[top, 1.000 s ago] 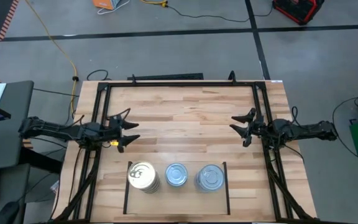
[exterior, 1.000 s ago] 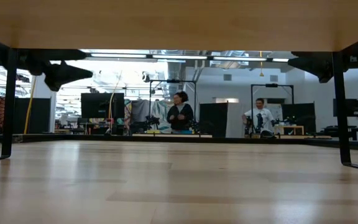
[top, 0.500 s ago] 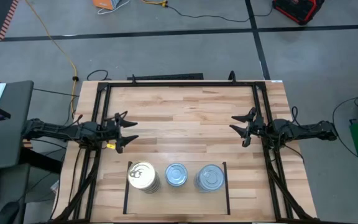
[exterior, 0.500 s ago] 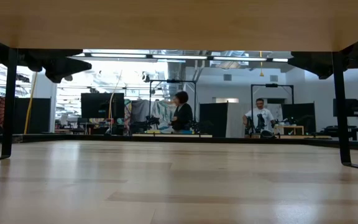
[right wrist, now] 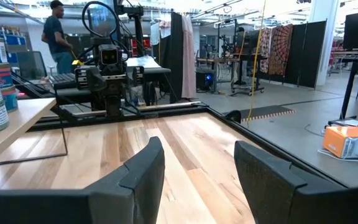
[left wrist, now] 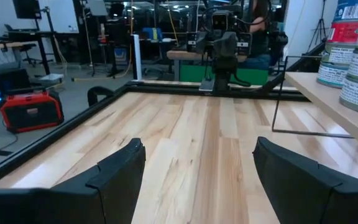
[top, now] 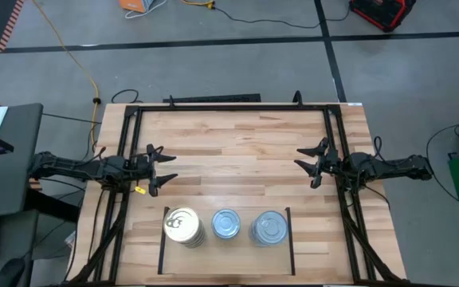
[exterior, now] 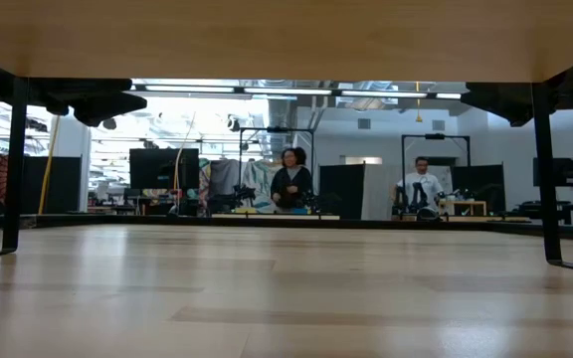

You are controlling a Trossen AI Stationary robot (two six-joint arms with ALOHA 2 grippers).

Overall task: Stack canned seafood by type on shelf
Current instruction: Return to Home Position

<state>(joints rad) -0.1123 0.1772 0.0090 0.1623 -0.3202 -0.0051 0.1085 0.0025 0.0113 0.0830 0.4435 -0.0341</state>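
The canned seafood stands in three stacks on the shelf (top: 244,249), a raised light-wood board on thin black legs at the table's near edge. One stack is gold-topped (top: 183,226) and two are silver-topped (top: 226,224) (top: 270,228). The left wrist view shows blue-sided tins (left wrist: 353,59) on the board's edge (left wrist: 328,104). My left gripper (top: 159,169) hangs open and level above the table's left side, empty. My right gripper (top: 309,164) hangs open and level above the right side, facing it. In the wrist views each gripper's (left wrist: 197,171) (right wrist: 199,167) fingers frame bare wood.
A black metal frame (top: 229,107) runs round the table. Bare wood planks (top: 233,159) lie between the two grippers. In the low view the shelf's underside (exterior: 286,40) spans the top, and people stand in the room beyond (exterior: 288,184).
My left gripper has rolled about the line it points along, so its two fingers now stand spread apart in the high view. It has stayed in place over the table's left side. The stacks have not moved.
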